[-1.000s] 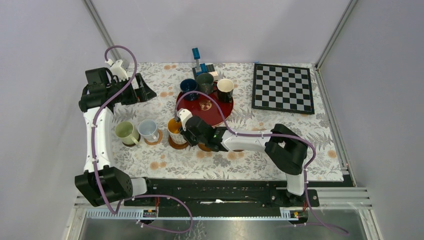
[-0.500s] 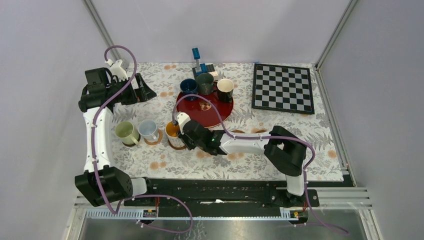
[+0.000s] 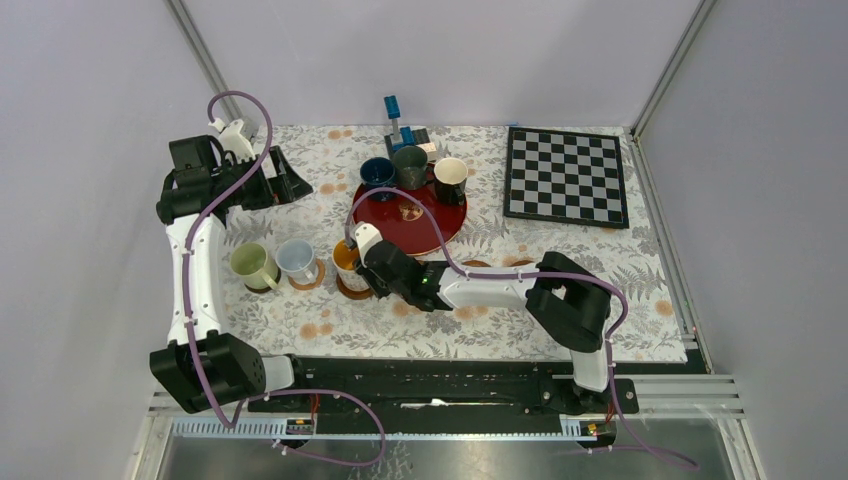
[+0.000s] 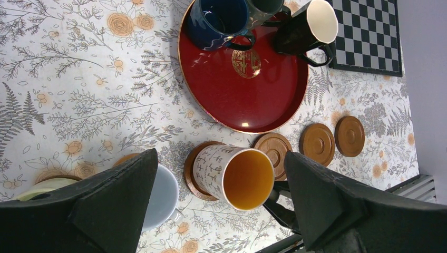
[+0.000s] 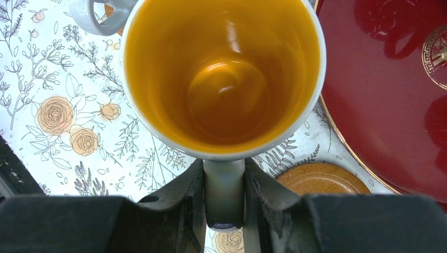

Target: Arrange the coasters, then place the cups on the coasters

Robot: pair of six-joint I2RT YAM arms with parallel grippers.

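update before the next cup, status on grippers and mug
Left gripper open. Right gripper shut on patterned mug by handle, over its coaster. Light blue mug close alongside.

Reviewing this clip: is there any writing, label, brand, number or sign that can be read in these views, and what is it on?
No plain word, brand or number can be read in any view.
On the red tray: a gold emblem, a character-like sign inside a ring, too small to read.
On the patterned mug: rows of dark character-like marks on its side, too small to read.
On the chessboard: no letters or numbers show.
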